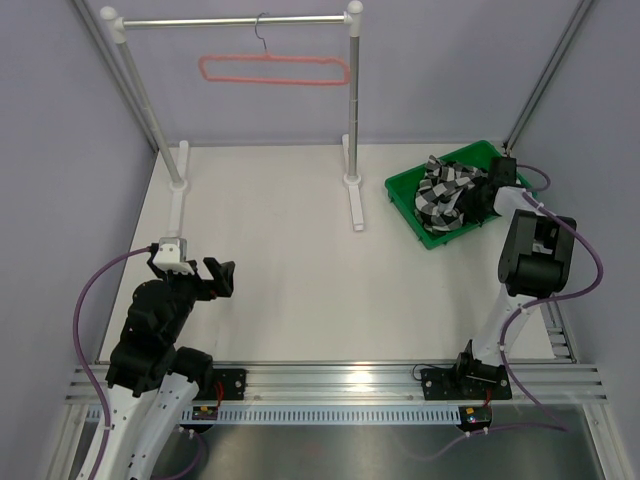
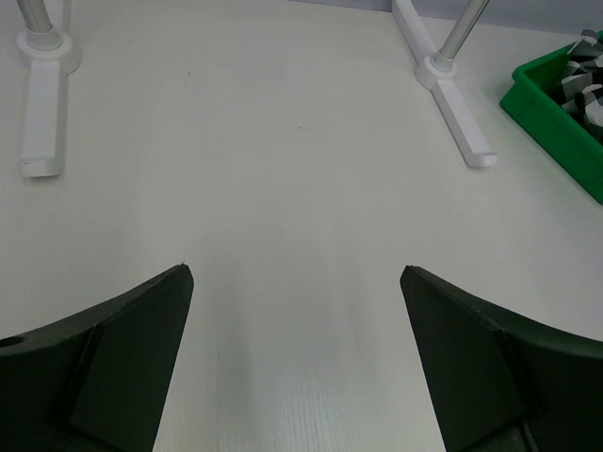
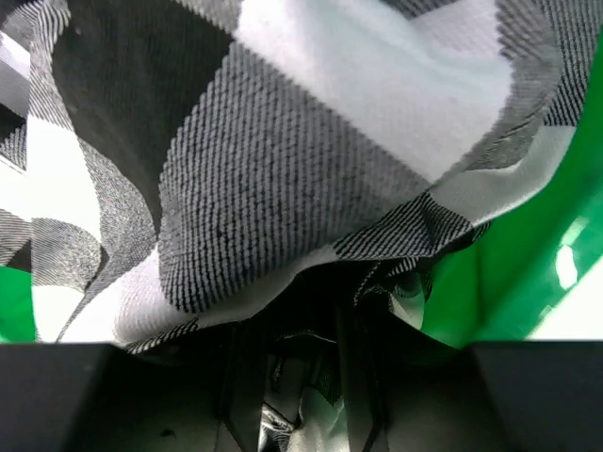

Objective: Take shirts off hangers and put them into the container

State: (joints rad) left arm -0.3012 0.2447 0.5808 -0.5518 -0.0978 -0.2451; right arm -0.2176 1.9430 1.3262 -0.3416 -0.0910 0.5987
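Observation:
The black-and-white checked shirt point(image 1: 445, 195) lies bunched in the green container point(image 1: 400, 200) at the back right. My right gripper point(image 1: 490, 190) reaches into the container from the right. In the right wrist view the shirt point(image 3: 283, 141) drapes over the right gripper point(image 3: 292, 377), with folds of cloth loose between its dark, opening fingers; green container wall point(image 3: 528, 245) shows on the right. The salmon-pink hanger point(image 1: 272, 70) hangs bare on the rail. My left gripper point(image 1: 222, 278) point(image 2: 296, 270) hovers wide open over the bare table at the near left.
The silver rail point(image 1: 235, 20) spans the back on two posts, whose white feet point(image 1: 355, 205) point(image 1: 178, 205) stick out toward me on the table. The container's corner point(image 2: 556, 113) shows at the right edge of the left wrist view.

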